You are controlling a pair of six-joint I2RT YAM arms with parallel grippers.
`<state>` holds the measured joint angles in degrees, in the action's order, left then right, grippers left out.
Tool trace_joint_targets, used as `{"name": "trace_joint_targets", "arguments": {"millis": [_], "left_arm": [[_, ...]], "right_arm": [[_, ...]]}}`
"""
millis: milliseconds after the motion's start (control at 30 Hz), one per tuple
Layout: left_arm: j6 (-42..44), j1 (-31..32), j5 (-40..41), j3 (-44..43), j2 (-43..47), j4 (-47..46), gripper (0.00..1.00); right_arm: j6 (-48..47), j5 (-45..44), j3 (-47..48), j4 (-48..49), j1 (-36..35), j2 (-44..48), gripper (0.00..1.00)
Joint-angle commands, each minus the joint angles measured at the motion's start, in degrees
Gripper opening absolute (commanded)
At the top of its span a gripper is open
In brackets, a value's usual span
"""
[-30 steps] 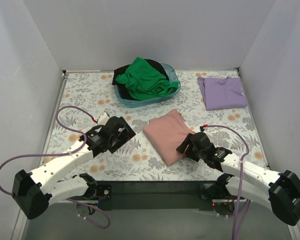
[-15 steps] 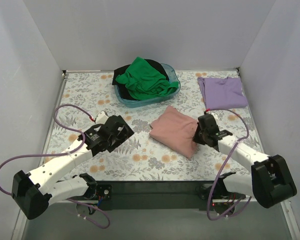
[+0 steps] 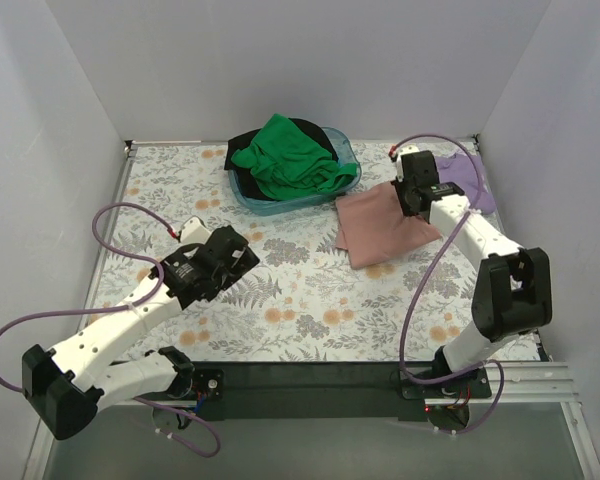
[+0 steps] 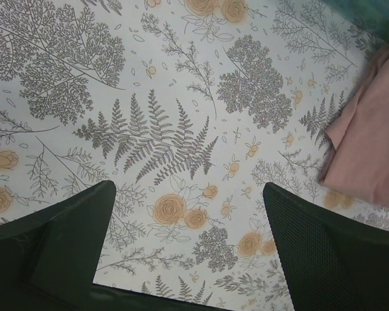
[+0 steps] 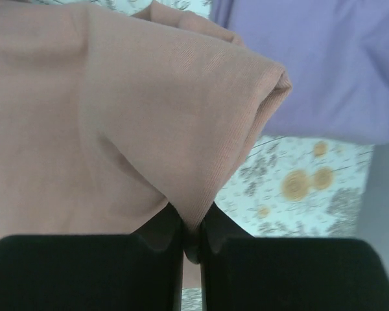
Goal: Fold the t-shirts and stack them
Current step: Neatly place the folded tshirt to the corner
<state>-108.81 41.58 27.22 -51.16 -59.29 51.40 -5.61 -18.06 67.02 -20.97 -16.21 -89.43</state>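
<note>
A folded dusty pink t-shirt [image 3: 380, 226] lies at the table's back right, its far corner lifted by my right gripper [image 3: 416, 196], which is shut on the fabric. In the right wrist view the pink t-shirt [image 5: 117, 123] is pinched between the jaws of the right gripper [image 5: 191, 236]. The folded lavender t-shirt [image 3: 470, 182] lies just behind and to the right, partly hidden by the right arm, and it shows as the lavender t-shirt [image 5: 318, 65] beyond the pink one. My left gripper [image 3: 225, 262] hovers open over the left of the table. Its fingers [image 4: 65, 240] frame bare tablecloth.
A blue plastic basin [image 3: 342, 183] at the back centre holds a crumpled green t-shirt [image 3: 290, 157] on top of a black one [image 3: 242, 140]. White walls enclose the table on three sides. A purple cable [image 3: 130, 215] loops near the left arm.
My right gripper closed on the pink t-shirt and dragged it from the table's middle to the back right, next to the lavender one. The left arm barely shifted.
</note>
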Motion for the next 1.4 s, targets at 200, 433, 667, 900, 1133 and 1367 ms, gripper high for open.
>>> {"name": "trace_joint_targets", "arguments": {"millis": [200,433,667,900,1133,1367], "left_arm": [[-0.17,-0.45,7.22,-2.28,3.56,5.55,0.98],[-0.17,-0.63,9.25,-3.16,3.65,6.70,0.98],[-0.70,-0.80,9.78,-2.81,3.13,6.61,0.98],[-1.31,-1.15,10.57,-2.55,2.25,6.70,0.98],[-1.49,-1.50,11.10,-2.11,1.28,6.79,0.98],[-1.40,-1.86,10.83,-2.28,0.05,6.70,0.98]], "right_arm": [[-20.67,-17.43,23.47,-6.10,5.48,-14.19,0.01],[-22.26,-15.51,34.46,-6.19,8.65,-19.46,0.01],[-25.68,-15.51,39.84,-6.10,9.53,-21.14,0.01],[-24.37,-17.71,43.28,-5.40,10.58,-22.90,0.01],[-21.30,-16.30,47.40,-4.96,14.18,-28.16,0.01],[-14.80,-17.70,53.98,-4.87,20.15,-36.77,0.22]]}}
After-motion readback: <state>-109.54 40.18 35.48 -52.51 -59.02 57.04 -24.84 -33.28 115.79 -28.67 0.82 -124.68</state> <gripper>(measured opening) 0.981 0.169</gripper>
